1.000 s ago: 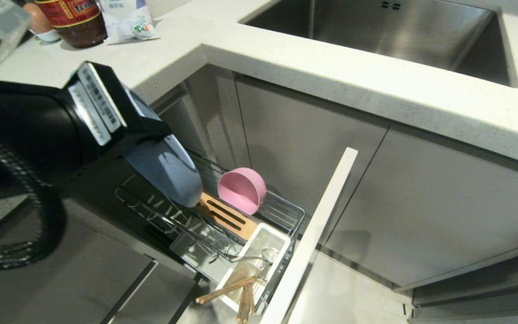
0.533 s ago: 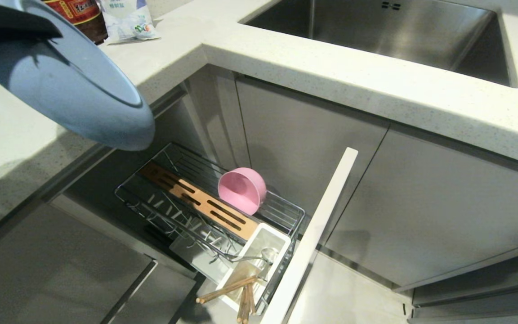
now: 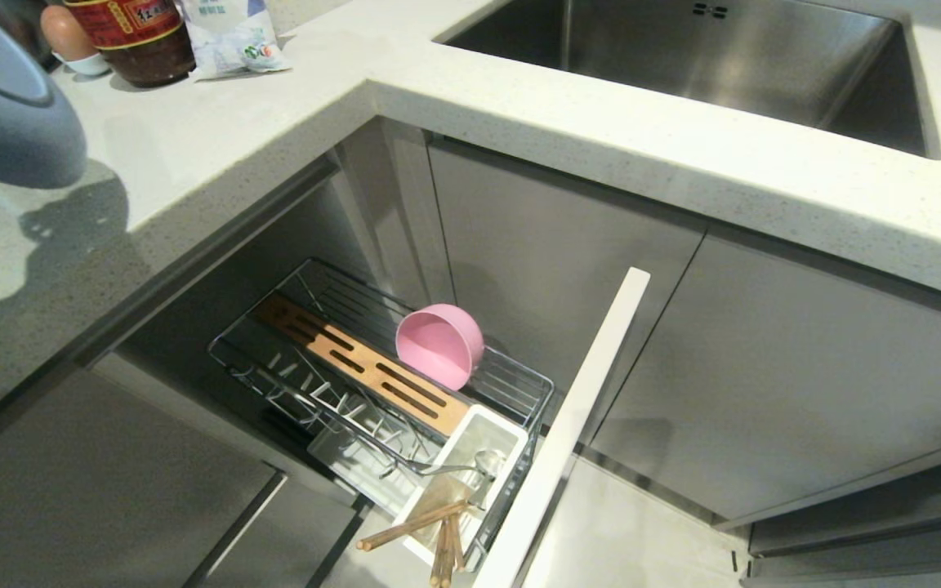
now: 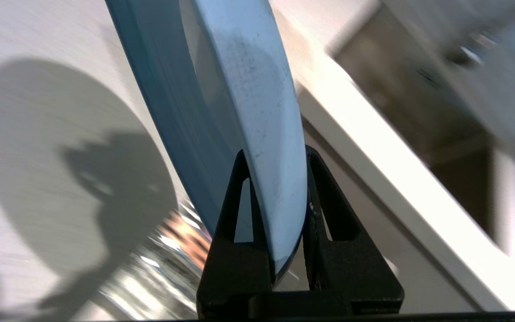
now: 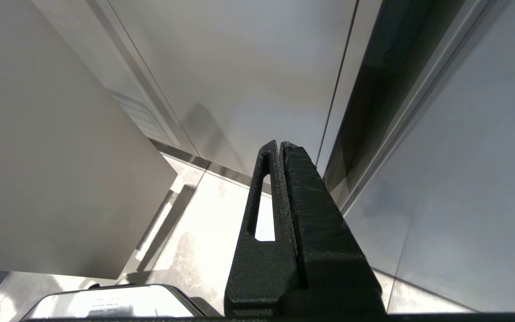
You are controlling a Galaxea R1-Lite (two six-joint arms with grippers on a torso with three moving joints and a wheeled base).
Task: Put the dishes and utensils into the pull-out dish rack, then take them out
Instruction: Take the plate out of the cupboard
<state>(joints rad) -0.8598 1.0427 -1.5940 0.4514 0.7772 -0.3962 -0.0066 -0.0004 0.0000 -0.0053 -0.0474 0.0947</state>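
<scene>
1. Kitchen corner: white speckled stone countertop (image 3: 519, 106) with an inset stainless steel sink (image 3: 683, 57); grey cabinet fronts below.
2. Back left of the counter: dark sauce jar with red label (image 3: 137, 37), white printed pouch (image 3: 229, 37), brown egg in a small white cup (image 3: 66, 37).
3. Chrome wire pull-out dish rack (image 3: 372, 392) is drawn out of the cabinet, white front panel (image 3: 568, 425) facing the camera's near side.
4. Round pink matte bowl (image 3: 439, 345) lies tipped on its side in the rack, touching the slotted wooden strip (image 3: 364, 371).
5. White plastic cutlery caddy (image 3: 470, 474) at the panel end holds several light wooden chopsticks (image 3: 421, 527), which lean out over its edge, and a slim silver metal spoon (image 3: 454, 468). Fork not distinguishable.
6. Left gripper (image 4: 275, 156) fingers are clamped on the rim of the shallow light-blue oval plate (image 4: 235, 112); plate runs edge-on between them.
7. Head view shows that plate (image 3: 5, 106) at far left, above the countertop, out of the rack, casting a shadow on the stone.
8. Right gripper (image 5: 280, 145) has its fingers pressed together, nothing between them, low beside the cabinet fronts, pointing at the floor tiles (image 5: 204, 241).
</scene>
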